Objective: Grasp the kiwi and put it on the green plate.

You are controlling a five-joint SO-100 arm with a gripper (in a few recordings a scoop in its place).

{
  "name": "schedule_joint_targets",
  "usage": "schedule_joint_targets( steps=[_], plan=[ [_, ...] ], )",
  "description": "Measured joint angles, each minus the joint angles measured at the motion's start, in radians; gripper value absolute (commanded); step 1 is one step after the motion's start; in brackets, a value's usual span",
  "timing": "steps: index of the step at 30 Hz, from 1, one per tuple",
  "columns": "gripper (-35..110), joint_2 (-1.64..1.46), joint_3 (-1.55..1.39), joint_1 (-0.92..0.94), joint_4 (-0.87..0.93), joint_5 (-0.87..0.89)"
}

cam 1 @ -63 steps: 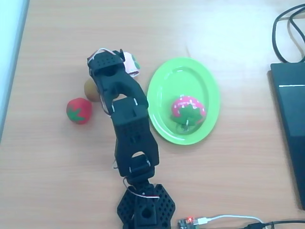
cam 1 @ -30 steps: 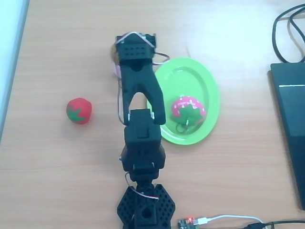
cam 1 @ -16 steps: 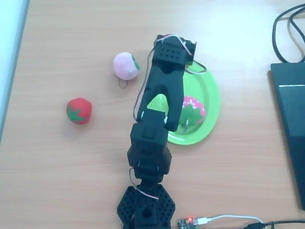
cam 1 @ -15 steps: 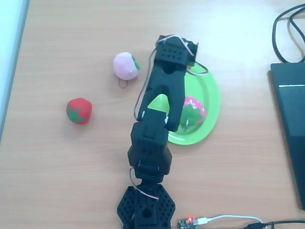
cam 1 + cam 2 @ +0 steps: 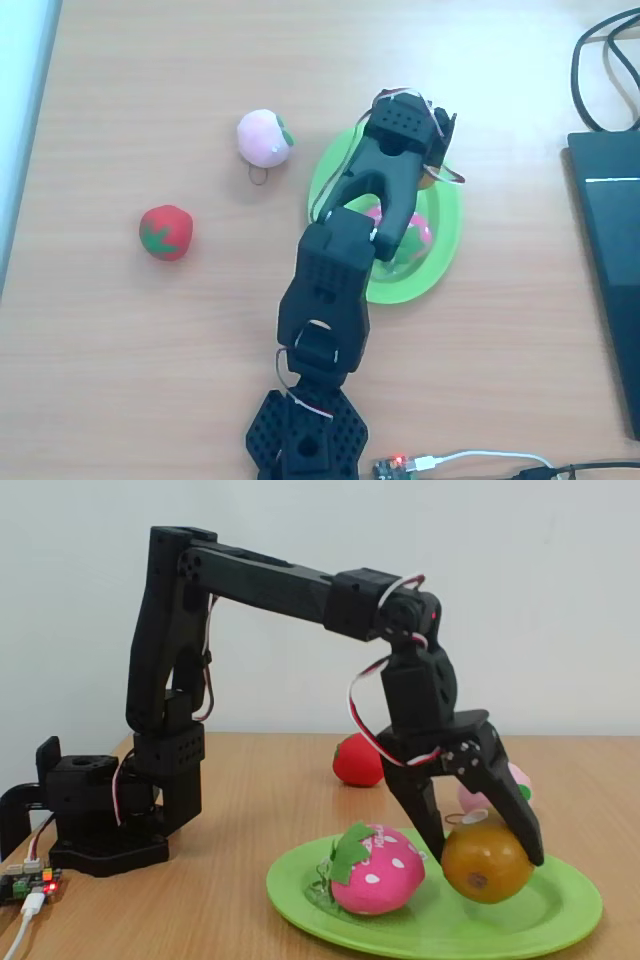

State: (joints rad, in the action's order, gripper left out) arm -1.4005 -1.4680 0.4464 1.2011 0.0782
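My gripper (image 5: 487, 852) is shut on the kiwi (image 5: 486, 862), a brown-orange ball held between both fingers. It hangs very low over the right half of the green plate (image 5: 560, 910); I cannot tell whether it touches the plate. In the overhead view the black wrist (image 5: 405, 128) covers the plate's (image 5: 325, 170) upper part, and a sliver of the kiwi (image 5: 429, 179) peeks out beside it. A pink strawberry toy (image 5: 375, 870) lies on the plate just left of the kiwi.
A pink peach toy (image 5: 264, 137) and a red tomato toy (image 5: 165, 232) lie on the wooden table left of the plate. A dark laptop (image 5: 610, 250) and cables (image 5: 598, 60) are at the right edge. The arm's base (image 5: 305, 435) stands at the bottom.
The arm has swung right from the spot beside the tomato, past the peach, to above the plate, carrying the kiwi. The kiwi's place next to the tomato is now bare.
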Motion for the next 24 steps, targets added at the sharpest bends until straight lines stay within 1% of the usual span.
schedule_joint_targets(
  steps=[12,24],
  plan=[
    [27,0.112,0.052,-0.025,-0.025,0.035],
    [34,0.127,0.063,-0.035,-0.025,0.041]
  ],
)
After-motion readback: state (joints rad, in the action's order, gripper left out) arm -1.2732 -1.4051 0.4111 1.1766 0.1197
